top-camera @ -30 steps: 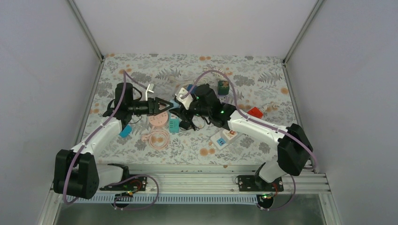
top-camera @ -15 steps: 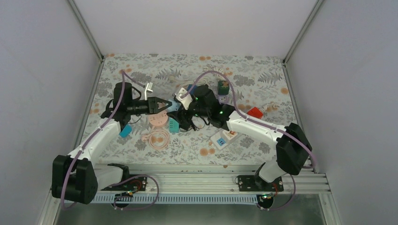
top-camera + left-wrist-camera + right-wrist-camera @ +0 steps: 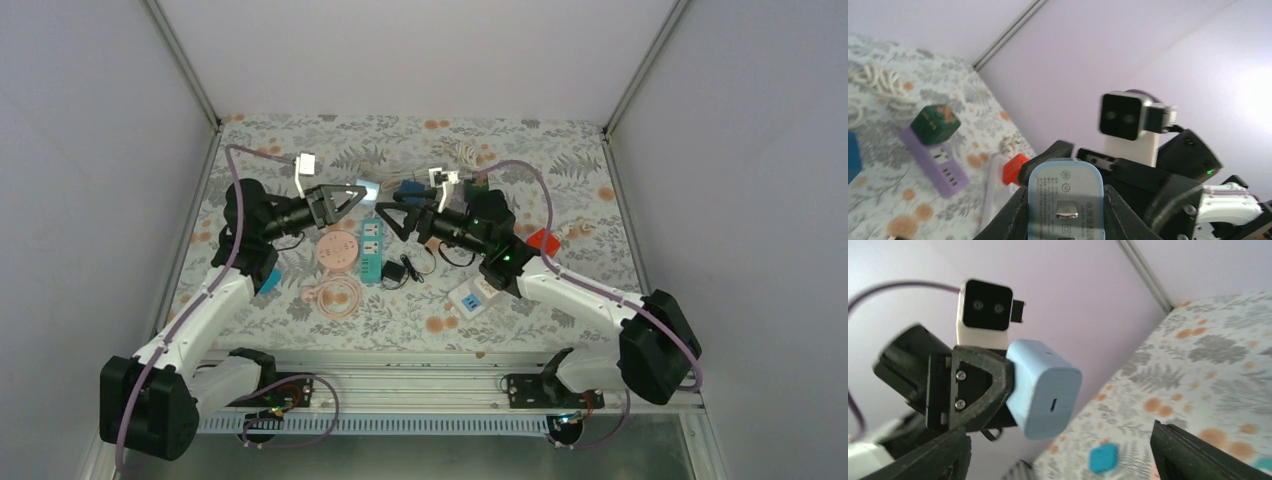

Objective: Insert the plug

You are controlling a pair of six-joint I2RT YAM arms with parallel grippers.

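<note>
A metal prong on the pale blue, rounded-square plastic charger plug [image 3: 1066,199] can be made out. The left wrist view shows the prong standing out of its printed face, cut off by the bottom edge, and the right wrist view shows only its smooth end with a small slot. The left gripper [image 3: 352,196] is clamped on the plug's sides and holds it in the air over the flower-patterned table [image 3: 560,160], well above the teal power strip [image 3: 372,248]. The right gripper [image 3: 392,214] faces the plug from just beside it, jaws spread wide and holding nothing. Its black fingers [image 3: 923,460] show only as dark corners at the bottom of its own view. From above, the plug is a small pale patch partly hidden by the left fingers. A dark green cube [image 3: 935,124] sits on a purple power strip [image 3: 937,162], near a red block [image 3: 1015,169] partly hidden behind the gripper.
</note>
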